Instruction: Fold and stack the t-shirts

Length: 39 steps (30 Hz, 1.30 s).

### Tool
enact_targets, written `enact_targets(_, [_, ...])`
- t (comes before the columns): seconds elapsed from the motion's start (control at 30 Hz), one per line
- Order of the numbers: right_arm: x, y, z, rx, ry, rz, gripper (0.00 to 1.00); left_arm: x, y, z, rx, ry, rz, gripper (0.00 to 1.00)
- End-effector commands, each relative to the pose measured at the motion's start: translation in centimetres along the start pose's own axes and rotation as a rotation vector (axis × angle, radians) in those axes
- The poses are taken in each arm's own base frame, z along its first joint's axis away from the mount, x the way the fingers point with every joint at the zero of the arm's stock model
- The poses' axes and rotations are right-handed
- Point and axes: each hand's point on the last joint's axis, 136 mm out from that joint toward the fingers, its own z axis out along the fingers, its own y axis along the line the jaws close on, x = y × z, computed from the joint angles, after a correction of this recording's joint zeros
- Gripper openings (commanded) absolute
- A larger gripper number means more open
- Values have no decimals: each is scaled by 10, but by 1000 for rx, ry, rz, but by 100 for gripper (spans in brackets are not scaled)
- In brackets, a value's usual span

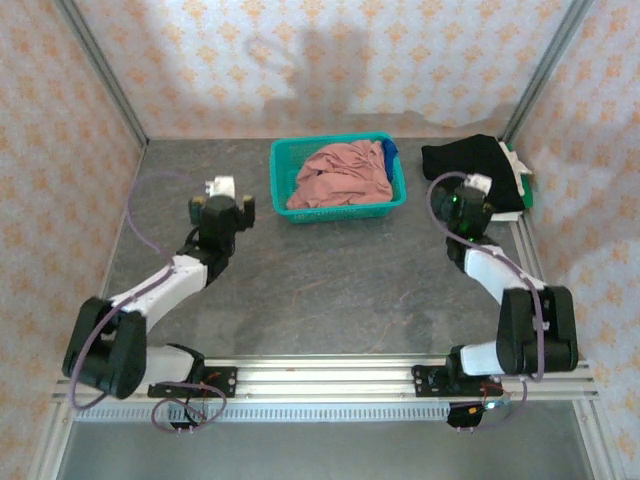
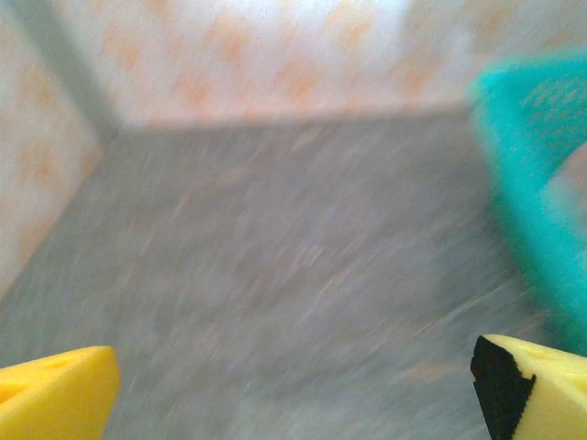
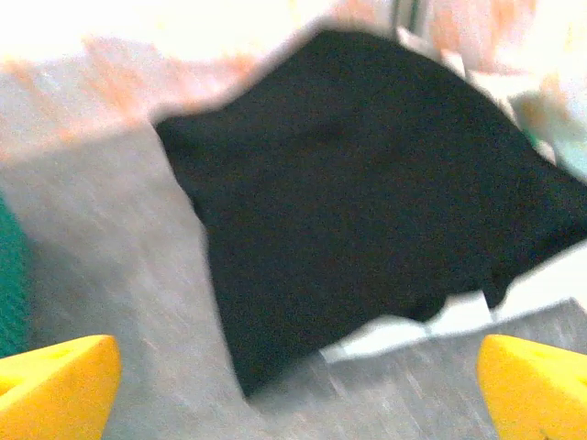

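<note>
The left gripper (image 2: pixel 293 392) is spread wide, its yellow fingertips (image 2: pixel 55 390) at the two lower corners of the wrist view with only the grey mottled tabletop (image 2: pixel 275 257) between them. It hangs left of the teal plastic mesh basket (image 1: pixel 284 175). In that basket lies the crumpled dusty-pink cloth t-shirt (image 1: pixel 340 175), with a royal-blue t-shirt (image 1: pixel 389 150) peeping out at the far right corner. The right gripper (image 3: pixel 298 385) is equally wide apart (and empty), facing the black cloth t-shirt (image 3: pixel 367 183), which rests on white cloth (image 3: pixel 459 316) at the table's far right.
</note>
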Motion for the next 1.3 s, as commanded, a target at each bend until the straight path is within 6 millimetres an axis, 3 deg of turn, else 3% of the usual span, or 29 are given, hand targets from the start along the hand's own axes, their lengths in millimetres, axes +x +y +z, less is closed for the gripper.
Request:
enact_targets(0.0, [6,-9,-21,47,93,185,99,-11,-28,-27,217,83,38,100])
enact_targets(0.07, [14,-45,-36,268,127,382,100,-31,-37,-36,284,64,-97,100])
enact_targets(0.1, [18,-46,-39,258,149,389,100,-39,-29,-37,237,73,-188,100])
enact_targets(0.17, [17,-5,-40,3,192,310,99,-44,-20,-37,178,99,-285,100])
enact_targets(0.23, [14,11,-51,-98,191,319,99,-43,-50,-39,321,117,-189,100])
enact_targets(0.27, [13,20,-55,-157,198,313,99,-41,-59,-39,310,126,-124,100])
enact_targets(0.43, [20,24,-67,-187,249,274,99,-4,-137,-36,299,214,393,100])
enact_targets(0.63, [31,14,-66,-131,278,253,99,34,-208,-18,519,335,635,100])
enact_targets(0.8, [38,12,-64,-118,294,236,99,69,-239,3,577,457,807,100])
enact_targets(0.97, [40,11,-62,-113,296,225,99,82,-255,21,585,508,853,100])
enact_targets(1.07, [41,9,-61,-102,299,218,99,91,-258,25,589,554,875,88])
enact_targets(1.17, [42,7,-60,-86,307,210,99,96,-252,30,559,583,874,46])
enact_targets(1.27, [43,5,-59,-69,313,205,99,88,-235,36,505,603,796,31])
